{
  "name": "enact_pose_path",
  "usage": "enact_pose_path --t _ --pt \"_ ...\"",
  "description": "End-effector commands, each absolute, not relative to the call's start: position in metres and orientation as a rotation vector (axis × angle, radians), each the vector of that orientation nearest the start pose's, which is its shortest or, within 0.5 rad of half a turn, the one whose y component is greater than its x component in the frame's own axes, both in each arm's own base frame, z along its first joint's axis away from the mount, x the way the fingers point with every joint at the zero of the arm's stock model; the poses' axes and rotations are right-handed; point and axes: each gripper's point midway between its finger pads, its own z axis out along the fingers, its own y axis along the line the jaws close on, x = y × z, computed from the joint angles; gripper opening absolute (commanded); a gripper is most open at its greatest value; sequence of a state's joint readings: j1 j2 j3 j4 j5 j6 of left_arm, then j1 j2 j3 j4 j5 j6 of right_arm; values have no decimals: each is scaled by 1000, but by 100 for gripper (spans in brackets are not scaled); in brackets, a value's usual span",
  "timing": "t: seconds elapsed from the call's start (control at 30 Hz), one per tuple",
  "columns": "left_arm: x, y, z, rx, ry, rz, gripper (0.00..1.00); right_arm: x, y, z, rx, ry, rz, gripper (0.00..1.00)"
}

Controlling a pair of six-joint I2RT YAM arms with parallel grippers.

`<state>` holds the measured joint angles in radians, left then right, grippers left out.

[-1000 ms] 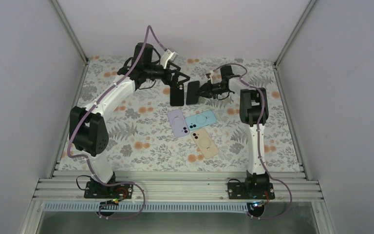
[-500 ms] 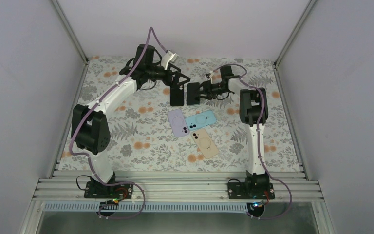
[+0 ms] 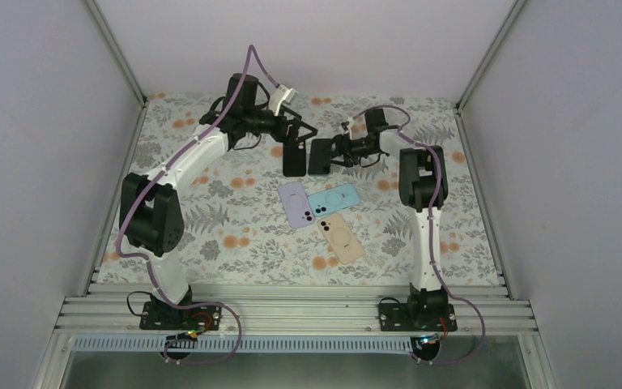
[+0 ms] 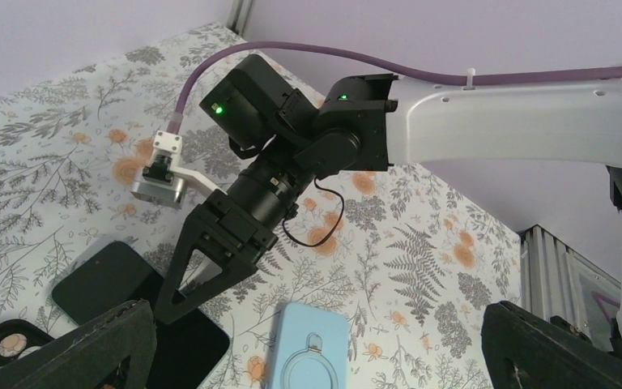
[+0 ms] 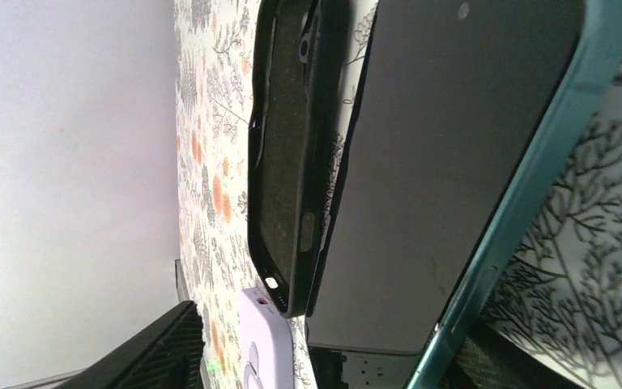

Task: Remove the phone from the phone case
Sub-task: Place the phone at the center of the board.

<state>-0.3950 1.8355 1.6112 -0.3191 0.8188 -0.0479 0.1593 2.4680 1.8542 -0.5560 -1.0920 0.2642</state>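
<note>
Phone [image 3: 320, 156]: bare, dark, on tabletop [image 3: 235, 243] far-centre, long axis near-to-far. Just beside it on the left is the empty black case [image 3: 294, 160]; can't tell if edges touch. Right end effector [image 3: 334, 151] is at phone's right edge, pointing across its long axis, jaws apart, not clamped. Left end effector [image 3: 300, 135] is spread wide, empty, over case's far end. Right arm is nearer. Phone looks out already, so prob. just back off.
</note>
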Motion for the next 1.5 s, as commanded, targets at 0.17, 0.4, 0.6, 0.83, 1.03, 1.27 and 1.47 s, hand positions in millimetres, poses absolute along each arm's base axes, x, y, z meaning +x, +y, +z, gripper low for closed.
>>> enact_pose_path --t 0.17,0.4,0.6,0.83,1.03,1.27,1.47 --pt "425 -313 275 836 1926 -1112 100 497 243 62 -243 2517 1561 69" --pt "426 -310 279 829 1919 -1089 100 499 238 73 -290 2507 1469 82" --pt "425 -308 285 827 1909 -1065 100 504 235 86 -330 2482 1394 99" --pt "421 -299 297 826 1883 -999 100 502 228 101 -340 2460 1363 99" --pt "414 -284 305 856 1856 -959 100 500 218 129 -368 2401 1320 99" --pt "387 -263 283 961 1905 -951 100 492 194 172 -409 2312 1263 99" --pt "367 -259 236 1102 1997 -800 100 486 167 200 -395 2253 1176 99"
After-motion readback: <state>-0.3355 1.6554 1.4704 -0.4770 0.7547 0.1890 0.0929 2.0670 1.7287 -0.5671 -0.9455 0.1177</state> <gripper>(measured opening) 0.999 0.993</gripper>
